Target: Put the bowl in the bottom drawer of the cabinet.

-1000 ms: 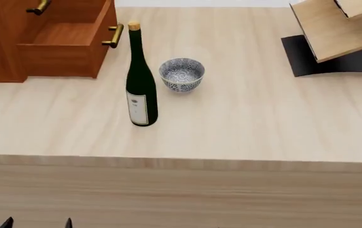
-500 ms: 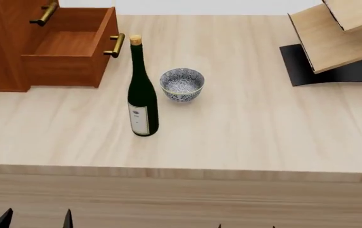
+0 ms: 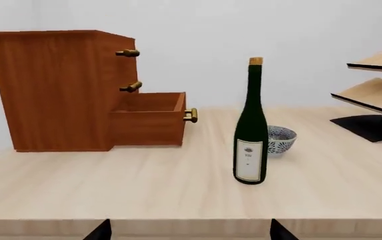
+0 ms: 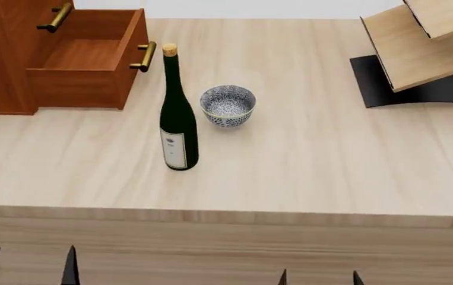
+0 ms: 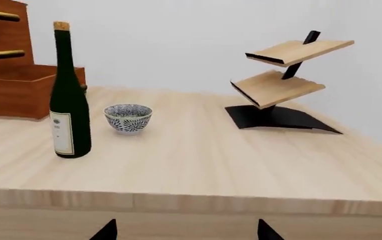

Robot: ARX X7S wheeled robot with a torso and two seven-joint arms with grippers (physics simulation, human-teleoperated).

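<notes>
The bottom drawer (image 4: 84, 59) of the cabinet (image 3: 57, 90) is sitting pulled out, and nothing is lying inside it. The bowl (image 4: 227, 105) is sitting upright on the table (image 4: 313, 166), and nothing is lying in it either. It is standing just beside the wine bottle (image 4: 178, 113), on the side away from the cabinet, and a little farther from the robot. From the left wrist view the bottle (image 3: 252, 125) is hiding part of the bowl (image 3: 279, 140). The bottle is standing straight up between the drawer and the bowl. A pale wooden rack (image 4: 416, 41) on a black base is standing well apart, at the far right of the table.

The left gripper (image 4: 27, 268) is hanging below the near edge of the table, with its two dark tips spread apart and nothing between them. The right gripper (image 4: 319, 278) is doing the same on the other side, its tips also apart and holding nothing.

Compared with half a second ago, the table things are staying where they were. The left gripper's tips are showing a bit more to the left, and the right gripper's tips are poking up higher into the head view.
</notes>
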